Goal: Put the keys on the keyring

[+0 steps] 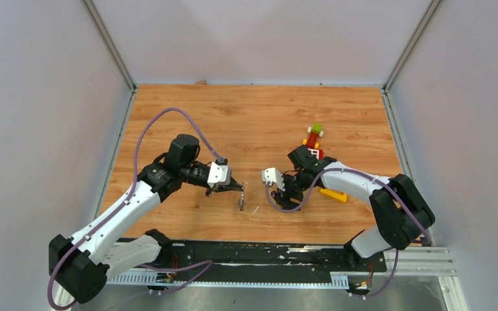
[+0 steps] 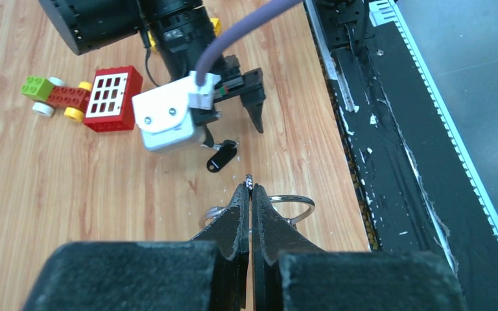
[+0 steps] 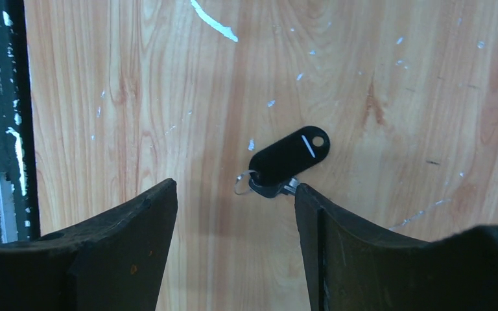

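Note:
The key (image 3: pixel 290 155) has a black plastic head and lies flat on the wooden table, with a small silver loop at its near end. It also shows in the left wrist view (image 2: pixel 222 156). My right gripper (image 3: pixel 235 188) is open and hovers just above the key, which lies at the tip of the right-hand finger (image 3: pixel 337 240). My left gripper (image 2: pixel 251 188) is shut on the keyring (image 2: pixel 296 206), a thin silver wire ring that sticks out beside its tips. In the top view the left gripper (image 1: pixel 235 187) faces the right gripper (image 1: pixel 277 194), and the keyring (image 1: pixel 240 204) dangles below it. No blue tag shows.
A toy made of red, green and yellow blocks (image 1: pixel 313 139) stands behind the right arm; it also shows in the left wrist view (image 2: pixel 112 98). A yellow piece (image 1: pixel 332 194) lies under the right forearm. The black base rail (image 1: pixel 253 256) runs along the table's near edge.

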